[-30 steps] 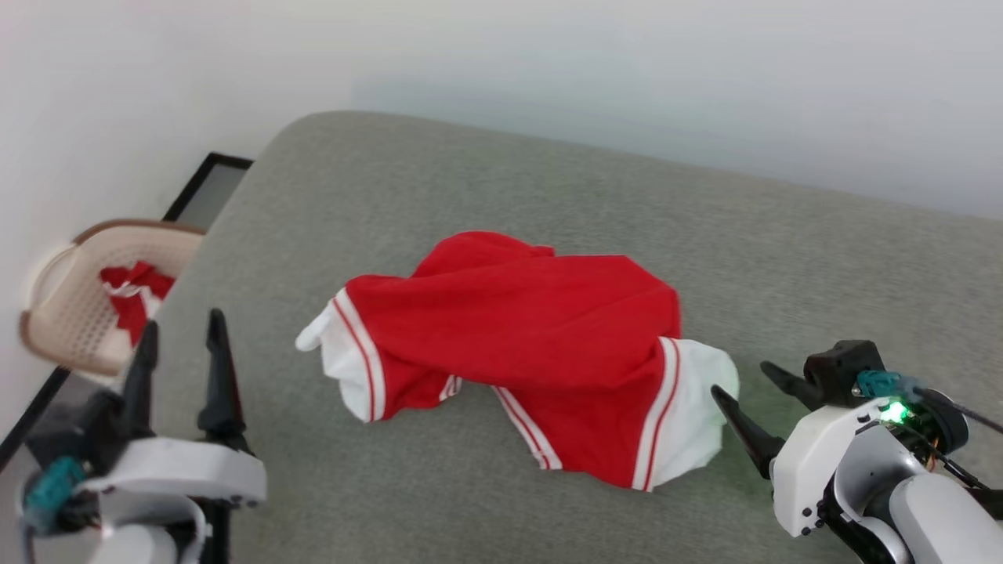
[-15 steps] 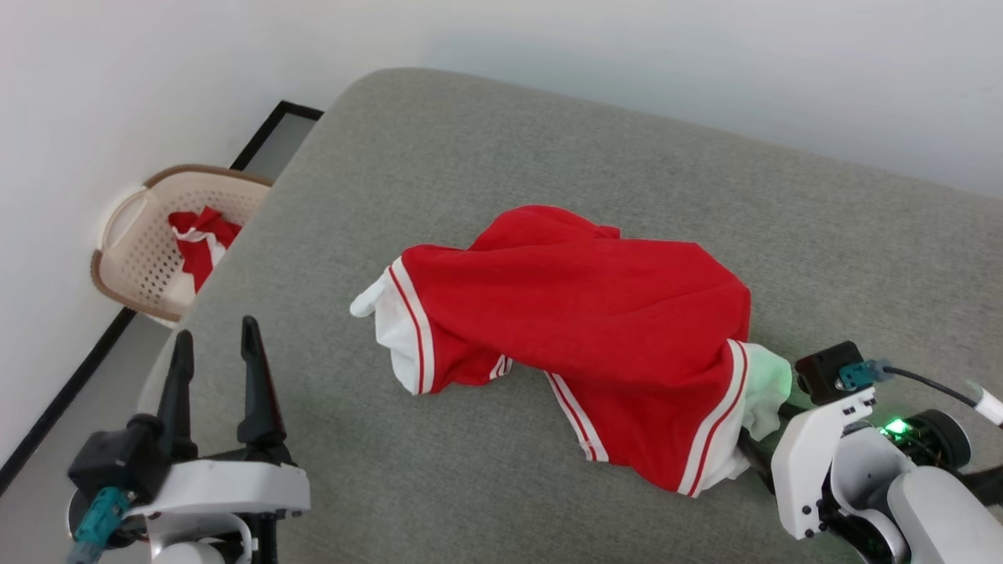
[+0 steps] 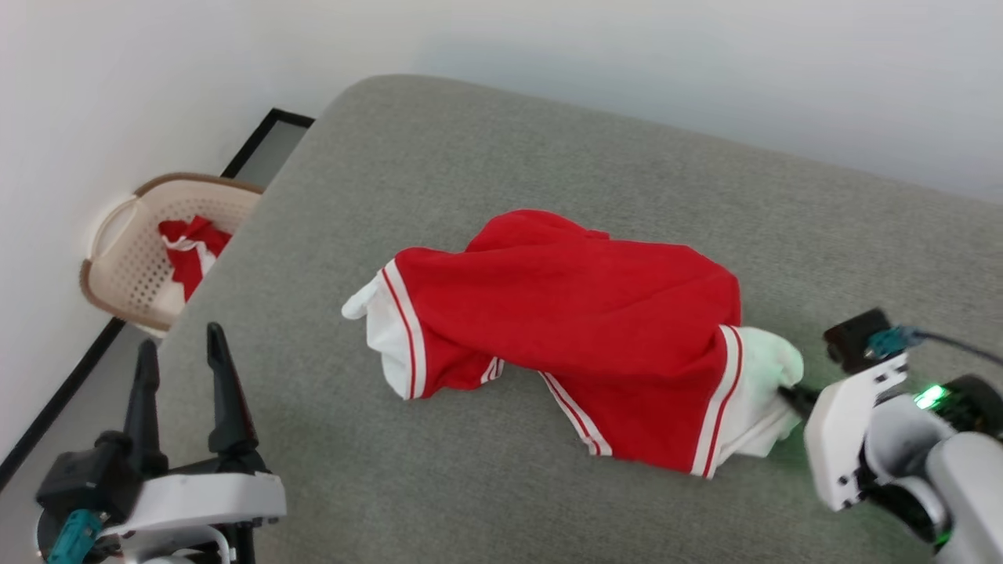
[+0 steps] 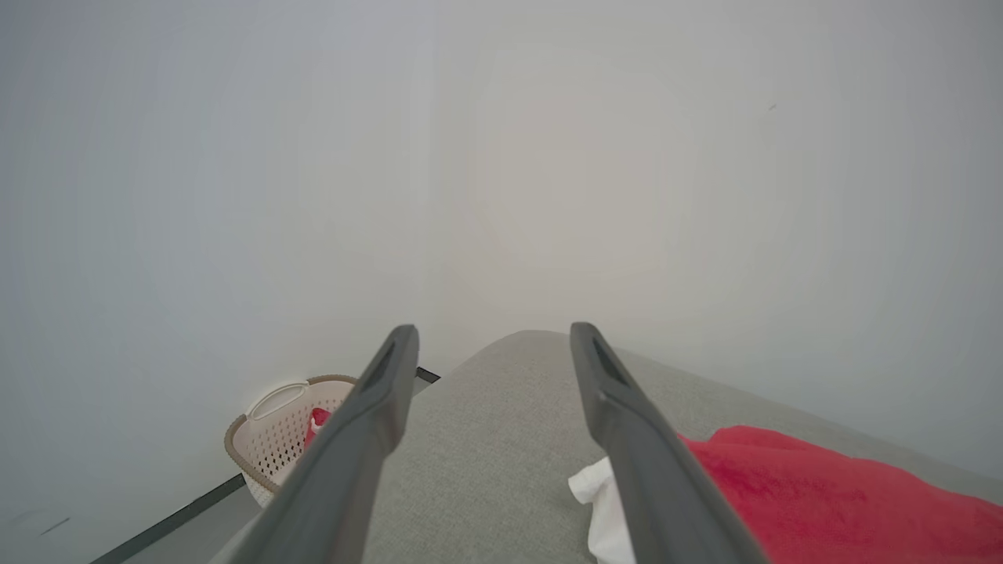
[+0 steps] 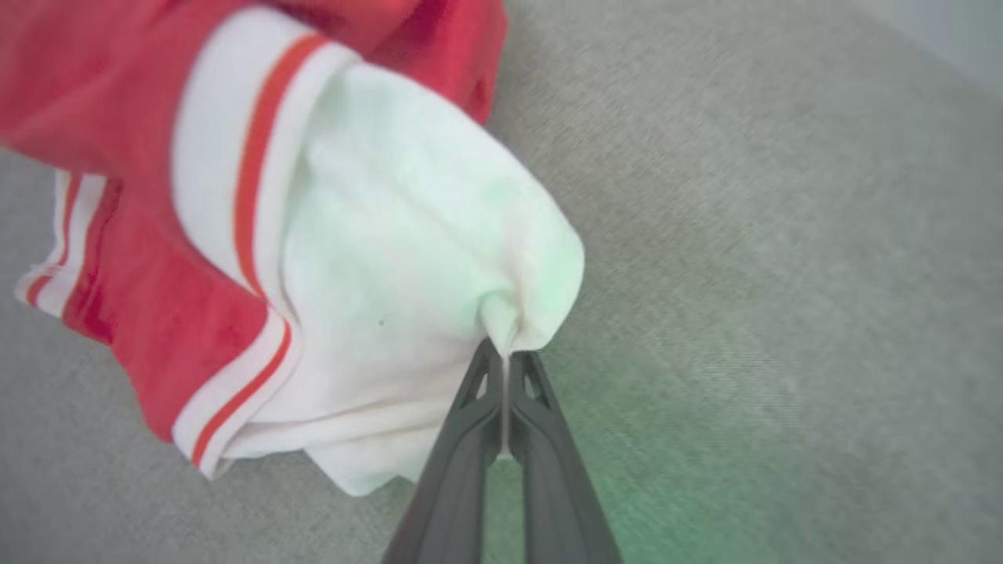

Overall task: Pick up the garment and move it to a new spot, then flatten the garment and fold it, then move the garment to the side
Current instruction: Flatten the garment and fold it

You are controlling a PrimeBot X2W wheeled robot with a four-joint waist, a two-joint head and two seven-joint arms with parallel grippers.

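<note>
The garment [image 3: 564, 313], a red shirt with white sleeves and striped trim, lies crumpled in the middle of the grey cushion [image 3: 486, 157]. My right gripper [image 3: 787, 395] is at its right end, shut on the white sleeve [image 5: 407, 258]; the right wrist view shows both fingers pinching a pucker of white cloth at their tips [image 5: 505, 348]. My left gripper [image 3: 176, 352] stands open at the lower left, well clear of the shirt. In the left wrist view its fingers [image 4: 376, 423] frame the cushion, with the garment [image 4: 823, 493] at the lower right.
A beige perforated laundry basket [image 3: 129, 251] with red and white cloth in it stands on the floor at the left, against the white wall [image 3: 548, 47]. The basket [image 4: 274, 439] sits beyond the cushion's left edge. Bare grey cushion lies all around the shirt.
My right gripper has moved in onto the white sleeve and shut on it. The head camera has shifted, so the whole scene sits differently. The left gripper stays open.
</note>
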